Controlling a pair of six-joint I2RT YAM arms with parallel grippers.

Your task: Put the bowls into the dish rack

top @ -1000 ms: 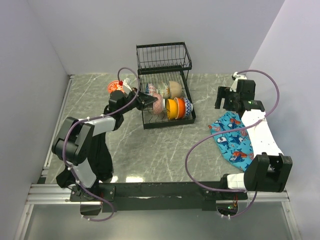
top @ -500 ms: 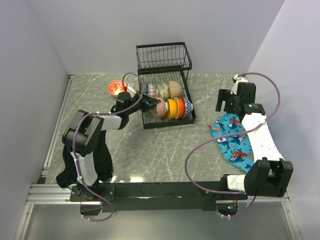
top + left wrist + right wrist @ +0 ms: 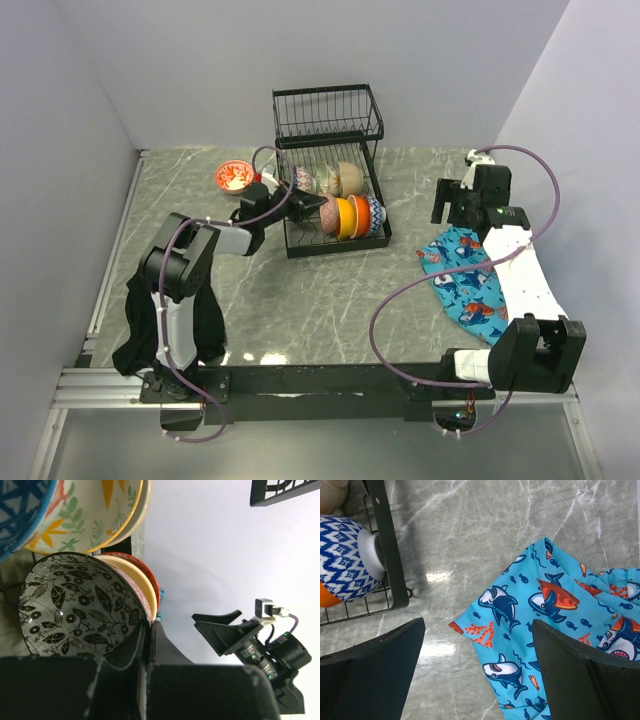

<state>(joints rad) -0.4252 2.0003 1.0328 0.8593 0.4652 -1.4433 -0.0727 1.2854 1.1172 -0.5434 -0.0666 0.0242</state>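
Left wrist view. Obs 1: left claw (image 3: 149,636)?
Obs 2: Pressed together on the rim of the leaf-print bowl (image 3: 82,605), black-and-white inside. The bowl stands on edge in the dish rack (image 3: 338,247), lower tray, close against a cream-and-red bowl (image 3: 142,580) behind it.
Obs 1: Right claw (image 3: 479,625)?
Obs 2: Spread wide, holding nothing. It hangs over the surface (image 3: 485,540), between the rack's corner and the shark-print cloth (image 3: 555,615). A blue-and-white bowl (image 3: 342,555) sits at that end of the tray.
Obs 1: Change over the last second?
Obs 2: Left arm reached further right. The leaf-print bowl went from the tray's left edge into the row of bowls (image 3: 345,210). Red bowl (image 3: 235,176) on the surface is now uncovered. Right arm hardly shifted, claw as wide as before.
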